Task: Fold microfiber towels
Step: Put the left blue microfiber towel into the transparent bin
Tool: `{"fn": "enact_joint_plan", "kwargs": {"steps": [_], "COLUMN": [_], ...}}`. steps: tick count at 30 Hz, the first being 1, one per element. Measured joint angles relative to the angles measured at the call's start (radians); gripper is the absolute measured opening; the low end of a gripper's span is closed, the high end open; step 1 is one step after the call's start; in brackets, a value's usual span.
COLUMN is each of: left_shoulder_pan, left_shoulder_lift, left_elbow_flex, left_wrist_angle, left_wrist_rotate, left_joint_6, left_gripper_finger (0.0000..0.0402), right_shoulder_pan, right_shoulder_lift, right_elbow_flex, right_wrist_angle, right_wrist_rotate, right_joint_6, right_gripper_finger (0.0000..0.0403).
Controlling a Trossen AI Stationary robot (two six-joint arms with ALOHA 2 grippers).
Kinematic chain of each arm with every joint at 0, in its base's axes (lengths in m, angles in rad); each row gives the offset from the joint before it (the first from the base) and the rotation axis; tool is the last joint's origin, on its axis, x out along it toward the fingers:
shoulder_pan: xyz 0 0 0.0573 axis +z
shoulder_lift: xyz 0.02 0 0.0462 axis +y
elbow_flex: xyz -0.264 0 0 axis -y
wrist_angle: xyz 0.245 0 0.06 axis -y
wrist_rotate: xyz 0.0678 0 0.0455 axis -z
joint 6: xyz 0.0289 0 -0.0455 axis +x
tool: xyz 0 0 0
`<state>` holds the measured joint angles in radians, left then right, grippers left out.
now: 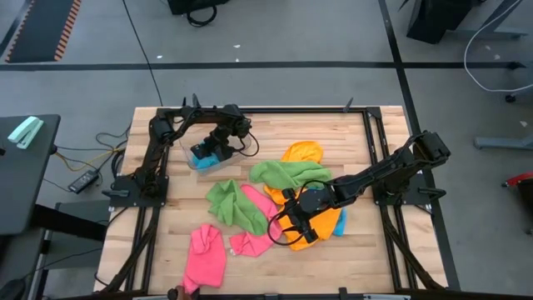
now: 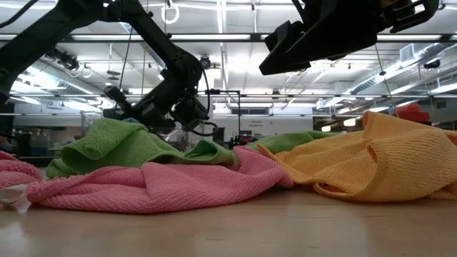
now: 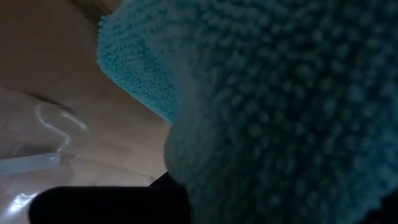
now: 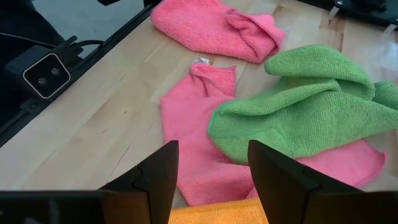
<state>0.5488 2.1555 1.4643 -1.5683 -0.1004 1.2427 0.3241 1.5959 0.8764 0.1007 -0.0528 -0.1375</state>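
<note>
- Left gripper (image 1: 210,152) is closed on a sky-blue microfiber towel (image 1: 204,154) at the clear plastic tub (image 1: 193,160).
- Right gripper (image 1: 293,223), fingers apart and holding nothing, hovers over the orange towel (image 1: 321,225), beside the pink towel (image 4: 199,149) and green towel (image 4: 305,106) on the tabletop (image 1: 166,242).

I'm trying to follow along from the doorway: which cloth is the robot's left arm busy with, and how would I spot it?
Look at the far left part of the wooden table, where the left gripper reaches into a clear plastic tub. The blue towel bunched in its fingers there is the one. It is the only cloth in the tub; the pink, green and orange ones lie loose on the table.
</note>
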Motion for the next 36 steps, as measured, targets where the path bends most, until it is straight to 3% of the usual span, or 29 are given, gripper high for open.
{"fn": "enact_joint_plan", "kwargs": {"steps": [10,15,29,36], "left_shoulder_pan": [-0.003,0.000,0.002,0.004], "left_shoulder_lift": [0.000,0.000,-0.076,-0.137], "left_elbow_flex": [0.000,0.002,0.002,0.002], "left_wrist_angle": [0.065,0.069,0.042,0.086], "left_wrist_rotate": [-0.001,-0.016,-0.027,-0.014], "left_joint_6": [-0.062,-0.173,-0.350,-0.395], "left_gripper_finger": [0.0152,0.0193,0.0197,0.0226], "right_shoulder_pan": [0.000,0.000,-0.001,-0.001], "right_shoulder_lift": [0.000,0.000,0.000,0.000], "right_elbow_flex": [0.000,0.000,0.000,0.000], "right_wrist_angle": [0.000,0.000,0.021,0.022], "right_wrist_rotate": [0.000,0.000,0.000,0.000], "right_joint_6": [0.002,0.000,-0.016,-0.023], "right_gripper_finger": [0.0202,0.0202,0.0202,0.0202]}}
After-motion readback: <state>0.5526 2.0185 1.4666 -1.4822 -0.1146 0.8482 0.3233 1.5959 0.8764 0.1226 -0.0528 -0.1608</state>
